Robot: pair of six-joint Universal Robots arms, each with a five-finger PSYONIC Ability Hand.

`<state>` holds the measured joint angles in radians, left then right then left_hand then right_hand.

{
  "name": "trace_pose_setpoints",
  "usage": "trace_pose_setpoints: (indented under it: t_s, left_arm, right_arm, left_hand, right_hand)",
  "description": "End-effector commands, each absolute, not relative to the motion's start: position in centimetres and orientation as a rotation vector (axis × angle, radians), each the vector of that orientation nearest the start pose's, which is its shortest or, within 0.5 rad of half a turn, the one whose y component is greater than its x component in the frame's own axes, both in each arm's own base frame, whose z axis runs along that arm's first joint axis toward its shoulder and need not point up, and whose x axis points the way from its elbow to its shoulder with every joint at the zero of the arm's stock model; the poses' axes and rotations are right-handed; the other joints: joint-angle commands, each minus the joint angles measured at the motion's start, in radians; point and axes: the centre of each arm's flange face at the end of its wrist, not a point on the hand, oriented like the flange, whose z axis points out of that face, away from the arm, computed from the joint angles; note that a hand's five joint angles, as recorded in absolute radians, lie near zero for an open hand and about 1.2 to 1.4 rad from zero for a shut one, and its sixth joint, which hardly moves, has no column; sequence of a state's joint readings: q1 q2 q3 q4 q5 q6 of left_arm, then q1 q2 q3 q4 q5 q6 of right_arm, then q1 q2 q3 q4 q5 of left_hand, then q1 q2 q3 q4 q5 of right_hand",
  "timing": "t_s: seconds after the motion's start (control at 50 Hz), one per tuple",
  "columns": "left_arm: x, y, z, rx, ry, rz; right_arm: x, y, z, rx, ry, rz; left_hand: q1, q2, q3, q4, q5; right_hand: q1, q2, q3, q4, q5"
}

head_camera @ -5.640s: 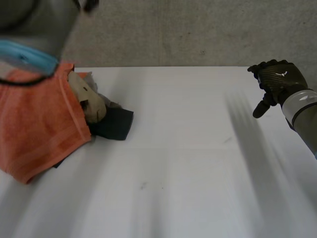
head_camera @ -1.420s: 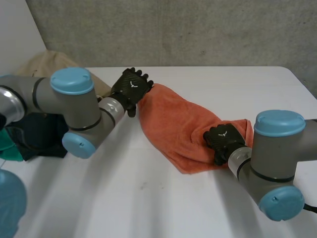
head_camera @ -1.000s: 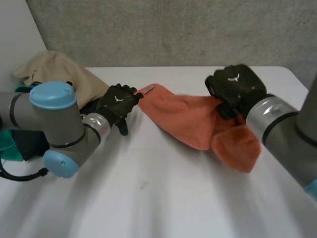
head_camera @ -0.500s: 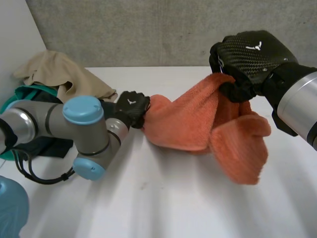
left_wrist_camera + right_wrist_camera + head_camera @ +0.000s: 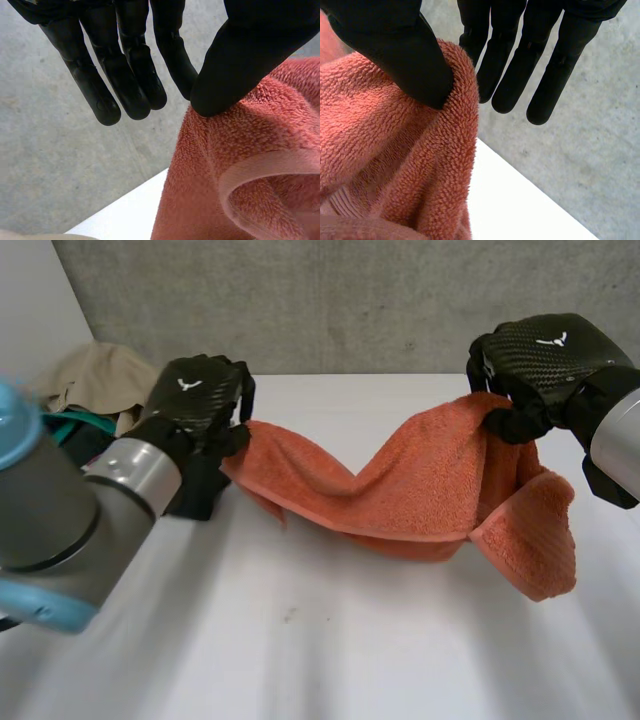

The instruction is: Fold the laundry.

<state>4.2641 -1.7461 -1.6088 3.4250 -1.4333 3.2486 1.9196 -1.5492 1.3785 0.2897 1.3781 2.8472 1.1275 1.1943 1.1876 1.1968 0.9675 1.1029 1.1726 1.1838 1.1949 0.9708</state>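
Mid-spread: pinching orange towel point(image 5: 400, 490) by one end in left hand point(image 5: 195, 395) & by other end in right hand point(image 5: 540, 355), middle sagging low over tabletop point(image 5: 330, 640); next prob. needs pulling taut & laying flat.

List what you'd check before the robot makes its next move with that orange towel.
1. Left hand grips the orange towel: ok, its thumb pinches one end.
2. Right hand grips it: ok, its thumb pinches the other end.
3. Towel spread flat between them: not ok, it sags and a flap hangs below the right hand.
4. Hands at matching corners: cannot tell.
5. Bare table beneath for laying it down: ok.
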Motion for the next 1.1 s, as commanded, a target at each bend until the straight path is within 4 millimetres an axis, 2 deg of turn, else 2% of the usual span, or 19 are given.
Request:
trace_pose_setpoints:
  t_s: [0.02, 0.08, 0.14, 0.16, 0.2, 0.28, 0.36, 0.4, 0.44, 0.46, 0.52, 0.54, 0.6, 0.72, 0.8, 0.92, 0.96, 0.98, 1.1]
  left_arm:
    - [-26.4, -20.7, 27.9, 0.856, 2.288, -2.497]
    - [-26.5, -19.8, 26.6, 0.900, 2.361, -2.420]
    - [-27.8, -19.1, 23.3, 1.003, 2.489, -2.276]
    - [-28.4, -19.6, 21.8, 1.024, 2.522, -2.218]
    - [-29.0, -20.6, 20.8, 1.043, 2.523, -2.187]
    - [-31.1, -24.5, 20.9, 1.074, 2.396, -2.233]
    - [-33.1, -28.6, 26.1, 1.007, 2.078, -2.432]
    - [-34.0, -29.9, 31.2, 0.910, 1.851, -2.596]
    - [-34.1, -30.3, 34.7, 0.832, 1.721, -2.703]
    - [-33.9, -30.5, 37.9, 0.743, 1.606, -2.800]
    - [-33.7, -30.2, 41.2, 0.650, 1.475, -2.911]
    - [-33.5, -29.6, 42.6, 0.622, 1.424, -2.948]
    - [-33.4, -28.3, 43.3, 0.634, 1.421, -2.962]
    - [-33.0, -25.8, 39.4, 0.776, 1.645, -2.821]
    - [-32.1, -24.0, 36.4, 0.860, 1.768, -2.715]
    - [-31.8, -22.9, 29.7, 0.958, 1.989, -2.530]
    - [-32.3, -22.7, 28.3, 0.974, 2.016, -2.522]
    - [-33.0, -22.7, 26.2, 0.994, 2.068, -2.499]
    - [-34.1, -24.2, 20.8, 0.928, 2.280, -2.433]
  right_arm:
    - [21.7, -26.2, 29.7, -0.971, 2.307, -1.814]
    - [21.8, -27.4, 27.2, -1.092, 2.404, -1.690]
    - [21.9, -28.3, 25.8, -1.128, 2.439, -1.638]
    - [22.0, -28.9, 25.0, -1.129, 2.453, -1.611]
    - [22.2, -29.6, 24.5, -1.130, 2.455, -1.604]
    - [22.9, -32.1, 24.3, -1.124, 2.406, -1.702]
    - [23.5, -35.8, 28.2, -1.049, 2.222, -2.090]
    - [23.5, -37.6, 32.3, -0.932, 2.042, -2.402]
    - [23.5, -38.2, 35.1, -0.842, 1.904, -2.585]
    - [23.5, -38.0, 38.0, -0.765, 1.750, -2.737]
    - [23.7, -36.9, 41.3, -0.713, 1.557, -2.865]
    - [23.7, -36.6, 41.8, -0.716, 1.534, -2.873]
    - [23.9, -35.7, 41.9, -0.799, 1.551, -2.810]
    - [23.9, -33.7, 39.8, -1.027, 1.752, -2.488]
    - [22.0, -33.6, 38.0, -1.079, 1.962, -2.321]
    - [21.7, -32.8, 34.7, -1.128, 2.118, -2.108]
    - [21.9, -32.6, 34.1, -1.135, 2.134, -2.076]
    - [22.3, -32.3, 34.0, -1.129, 2.125, -2.064]
    - [25.4, -30.1, 34.4, -1.164, 2.014, -2.046]
  left_hand:
    - [0.269, 0.202, 0.209, 0.199, 0.254]
    - [0.269, 0.202, 0.209, 0.199, 0.254]
    - [0.269, 0.202, 0.209, 0.199, 0.254]
    - [0.269, 0.202, 0.209, 0.199, 0.254]
    - [0.269, 0.202, 0.209, 0.199, 0.254]
    - [0.269, 0.202, 0.209, 0.199, 0.254]
    - [0.269, 0.202, 0.209, 0.199, 0.254]
    - [0.269, 0.202, 0.209, 0.199, 0.254]
    - [0.269, 0.202, 0.209, 0.199, 0.254]
    - [0.269, 0.202, 0.209, 0.199, 0.254]
    - [0.269, 0.202, 0.209, 0.199, 0.254]
    - [0.269, 0.202, 0.209, 0.199, 0.254]
    - [0.269, 0.202, 0.209, 0.199, 0.254]
    - [0.269, 0.202, 0.209, 0.199, 0.254]
    - [0.269, 0.202, 0.209, 0.199, 0.254]
    - [0.223, 0.156, 0.163, 0.153, 0.208]
    - [-0.412, -0.479, -0.472, -0.481, -0.426]
    - [-0.903, -0.970, -0.963, -0.972, -0.918]
    - [-0.935, -1.001, -0.995, -1.004, -0.949]
  right_hand:
    - [0.293, 0.224, 0.212, 0.201, 0.251]
    - [0.293, 0.224, 0.212, 0.201, 0.251]
    - [0.293, 0.224, 0.212, 0.201, 0.251]
    - [0.293, 0.224, 0.212, 0.201, 0.251]
    - [0.293, 0.224, 0.212, 0.201, 0.251]
    - [0.293, 0.224, 0.212, 0.201, 0.251]
    - [0.293, 0.224, 0.212, 0.201, 0.251]
    - [0.293, 0.224, 0.212, 0.201, 0.251]
    - [0.293, 0.224, 0.212, 0.201, 0.251]
    - [0.293, 0.224, 0.212, 0.201, 0.251]
    - [0.293, 0.224, 0.212, 0.201, 0.251]
    - [0.293, 0.224, 0.212, 0.201, 0.251]
    - [0.293, 0.224, 0.212, 0.201, 0.251]
    - [0.293, 0.224, 0.212, 0.201, 0.251]
    - [0.293, 0.224, 0.212, 0.201, 0.251]
    - [0.293, 0.224, 0.212, 0.201, 0.251]
    - [0.293, 0.224, 0.212, 0.201, 0.251]
    - [0.293, 0.224, 0.212, 0.201, 0.251]
    - [0.293, 0.224, 0.212, 0.201, 0.251]
